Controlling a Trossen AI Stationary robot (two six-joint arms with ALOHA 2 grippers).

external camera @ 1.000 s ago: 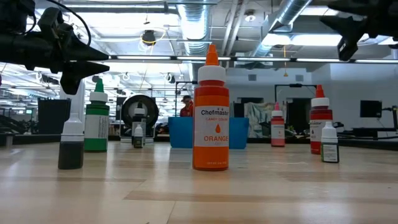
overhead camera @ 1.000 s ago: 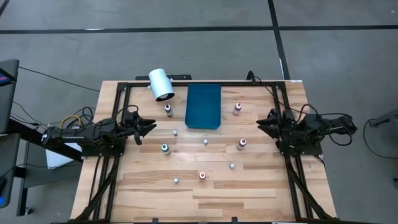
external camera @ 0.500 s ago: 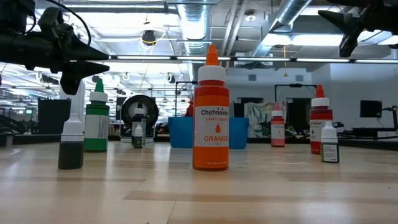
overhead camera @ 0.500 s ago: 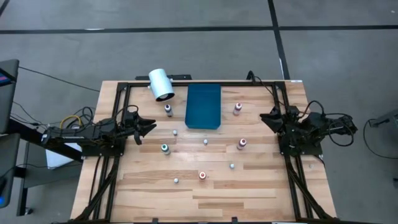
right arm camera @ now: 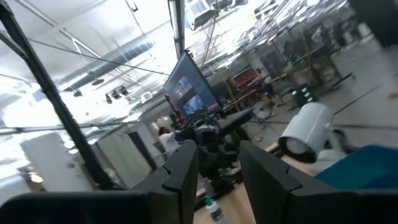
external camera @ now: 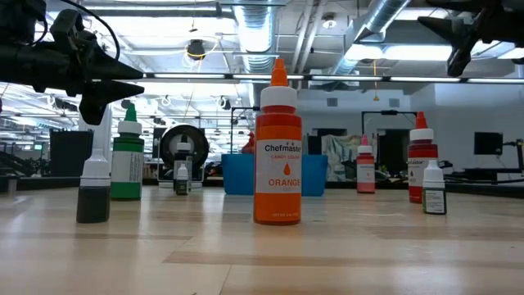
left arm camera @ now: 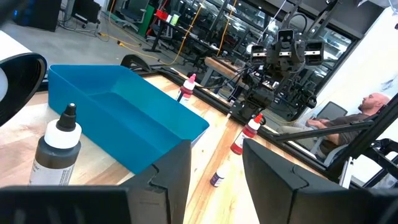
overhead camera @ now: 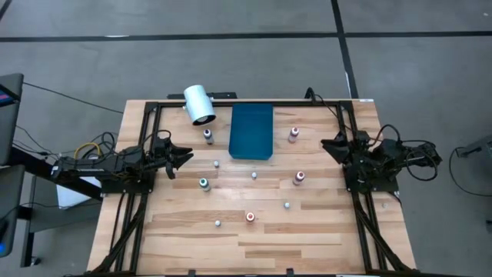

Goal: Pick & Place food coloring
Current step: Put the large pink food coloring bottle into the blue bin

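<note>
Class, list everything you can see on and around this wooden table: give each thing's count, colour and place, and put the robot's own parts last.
Flat blue rectangular tray: one, blue, far middle of the table.
Large white cylinder: one, white, lying on its side at the far edge, left of the tray.
Food coloring bottles: about ten, standing apart. Orange-topped near the front; green-topped left of centre; red-topped right of centre; pink-topped right of the tray; dark-topped left of the tray; smaller whitish ones such as scattered between.
Wooden table: one, pale planks.
Left gripper: dark, above the table's left edge, empty.
Right gripper: dark, above the right edge, empty.
</note>
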